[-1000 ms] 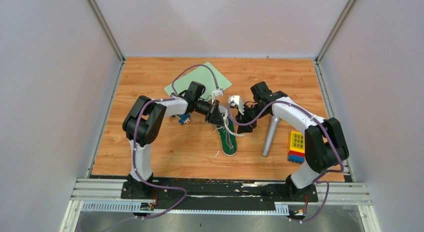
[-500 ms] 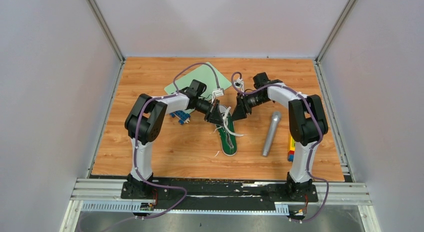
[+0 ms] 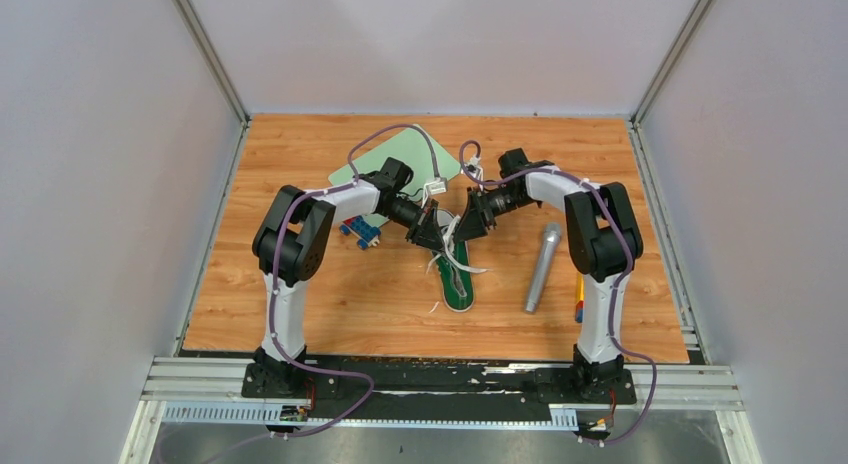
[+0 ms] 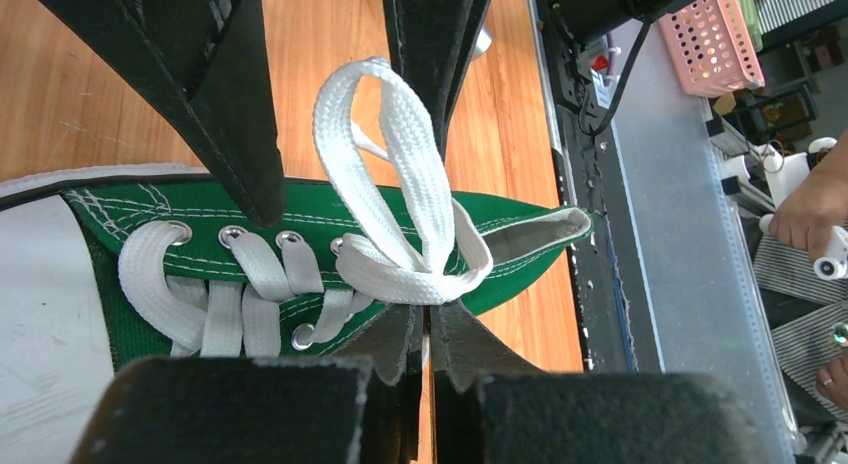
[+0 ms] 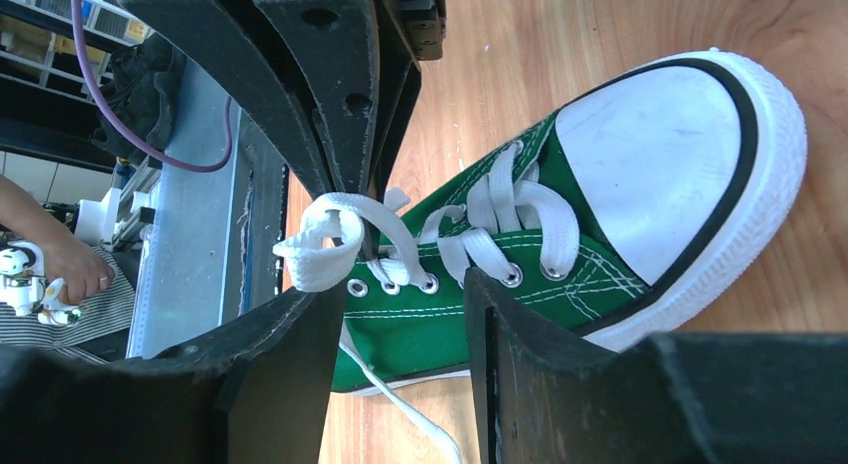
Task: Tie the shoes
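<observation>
Your left gripper [image 4: 430, 319] has its jaws pressed together on the base of the white lace loop [image 4: 400, 154], while the right gripper [image 5: 405, 284] waits with jaws spread at that loop, gripping nothing. In the last second your right arm shifted a little and turned, close beside the left above the eyelets. The green sneaker [image 3: 458, 287] lies mid-table, toe toward 12 o'clock, so the bow looks ready for its second grasp.

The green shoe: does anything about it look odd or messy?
Only its laces: untied, one loop standing up off the green sneaker, pinched at its base by the left gripper, and a loose end trailing onto the table.
</observation>
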`<state>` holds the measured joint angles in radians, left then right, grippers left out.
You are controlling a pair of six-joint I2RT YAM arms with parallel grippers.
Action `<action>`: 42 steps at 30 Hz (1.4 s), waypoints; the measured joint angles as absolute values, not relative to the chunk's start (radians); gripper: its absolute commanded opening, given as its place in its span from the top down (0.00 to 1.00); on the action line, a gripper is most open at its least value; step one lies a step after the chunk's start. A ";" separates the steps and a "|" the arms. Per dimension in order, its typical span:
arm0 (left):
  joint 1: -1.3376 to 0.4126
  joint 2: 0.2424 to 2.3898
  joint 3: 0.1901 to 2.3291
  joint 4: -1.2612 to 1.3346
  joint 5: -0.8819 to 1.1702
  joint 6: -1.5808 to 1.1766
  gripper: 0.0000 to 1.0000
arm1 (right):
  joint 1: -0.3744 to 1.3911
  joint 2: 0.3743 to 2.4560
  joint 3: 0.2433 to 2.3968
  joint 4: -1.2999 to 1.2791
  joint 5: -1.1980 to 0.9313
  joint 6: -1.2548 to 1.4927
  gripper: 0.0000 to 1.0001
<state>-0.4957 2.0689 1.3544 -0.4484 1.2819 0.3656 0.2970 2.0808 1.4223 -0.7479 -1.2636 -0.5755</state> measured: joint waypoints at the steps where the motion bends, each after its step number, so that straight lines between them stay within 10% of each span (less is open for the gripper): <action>1: -0.495 2.070 1.355 -0.453 1.282 0.369 0.97 | 0.299 2.082 1.422 -0.746 -1.271 -0.578 0.52; 16: -0.482 2.086 1.369 -0.488 1.283 0.382 0.97 | 0.340 2.121 1.423 -0.738 -1.338 -0.589 0.65; 42: -0.471 2.102 1.382 -0.505 1.271 0.353 0.98 | 0.346 2.098 1.380 -0.740 -1.377 -0.599 0.56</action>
